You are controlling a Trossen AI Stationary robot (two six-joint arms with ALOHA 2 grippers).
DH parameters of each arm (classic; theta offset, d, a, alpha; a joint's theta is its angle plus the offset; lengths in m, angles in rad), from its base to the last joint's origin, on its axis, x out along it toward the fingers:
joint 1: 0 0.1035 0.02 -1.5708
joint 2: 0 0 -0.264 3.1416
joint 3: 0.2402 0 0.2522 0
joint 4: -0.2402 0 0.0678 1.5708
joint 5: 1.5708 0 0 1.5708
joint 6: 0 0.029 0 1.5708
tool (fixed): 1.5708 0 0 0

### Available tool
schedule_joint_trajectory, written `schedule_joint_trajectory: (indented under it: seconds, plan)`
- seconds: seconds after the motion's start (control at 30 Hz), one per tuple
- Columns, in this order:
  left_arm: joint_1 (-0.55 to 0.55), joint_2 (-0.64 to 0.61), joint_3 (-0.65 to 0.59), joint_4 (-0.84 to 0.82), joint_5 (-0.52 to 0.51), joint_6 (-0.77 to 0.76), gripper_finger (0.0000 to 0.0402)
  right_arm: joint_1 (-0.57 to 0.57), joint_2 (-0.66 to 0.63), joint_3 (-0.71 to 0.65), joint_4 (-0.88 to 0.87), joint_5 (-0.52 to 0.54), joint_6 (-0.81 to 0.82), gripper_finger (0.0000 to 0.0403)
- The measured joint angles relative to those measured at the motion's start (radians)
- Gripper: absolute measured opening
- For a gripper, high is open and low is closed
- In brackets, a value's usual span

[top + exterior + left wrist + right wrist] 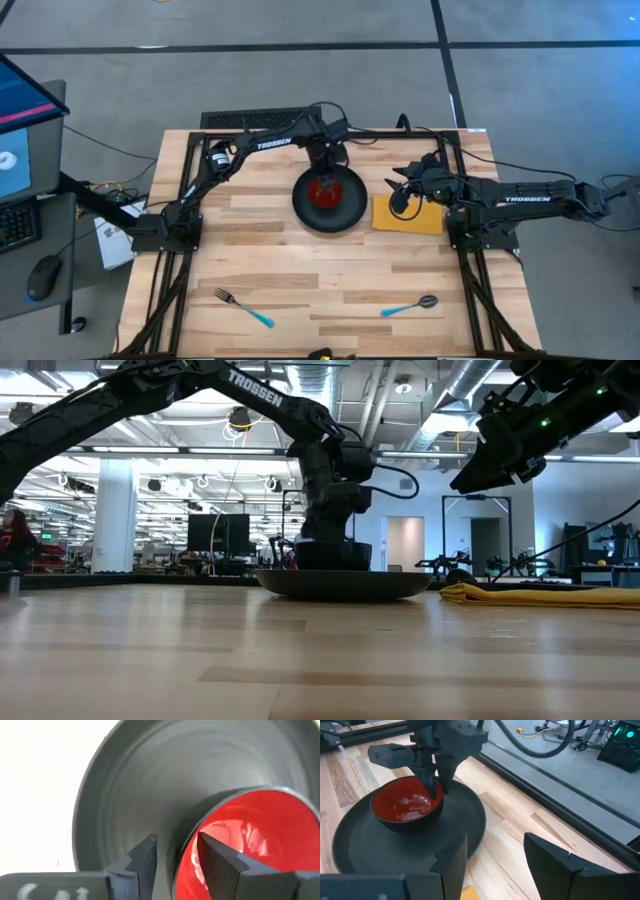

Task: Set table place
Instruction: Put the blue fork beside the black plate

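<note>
The round black plate (pixel 346 213) lies at the table's far middle, and the small red bowl (pixel 325 190) stands in it on its base. My left gripper (pixel 326 172) reaches down from the far side and is part open around the bowl's rim. The yellow napkin (pixel 412 218) lies flat just right of the plate. My right gripper (pixel 400 196) hovers open above the napkin's left end, touching nothing. The blue-handled fork (pixel 243 306) and spoon (pixel 410 306) lie near the table's near edge. My left gripper straddles the red bowl's rim (pixel 187 840) on the far side. One finger (pixel 220 860) is inside the bowl and the other (pixel 145 857) is outside it. The fingers come from above, pointing down. The bowl sits upright with its base on the plate (pixel 465 820).
The light-wood table (pixel 300 270) has bare planks between the plate and the cutlery. Black frame rails run along its left, right and far sides. A monitor, keyboard and mouse stand off the table's left side.
</note>
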Motion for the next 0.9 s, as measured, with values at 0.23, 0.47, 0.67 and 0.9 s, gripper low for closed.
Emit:
schedule_joint_trajectory:
  seconds: [0.23,0.47,0.67,0.9]
  plan:
    - [-0.002,-0.001,0.01,0.003,0.0,-0.002,0.0128,0.0,0.0,0.0,-0.008,0.0,0.0,0.0221]
    - [-0.02,-0.001,0.01,0.05,0.0,-0.018,0.0128,0.0,0.0,0.0,-0.023,0.0,0.0,0.0221]
    - [-0.026,0.005,0.01,0.083,-0.008,-0.018,0.0128,0.0,0.0,0.0,-0.027,0.0,0.0,0.0221]
    - [-0.025,0.005,0.01,0.095,-0.025,-0.018,0.0128,0.0,0.0,0.0,-0.029,0.0,0.0,0.0221]
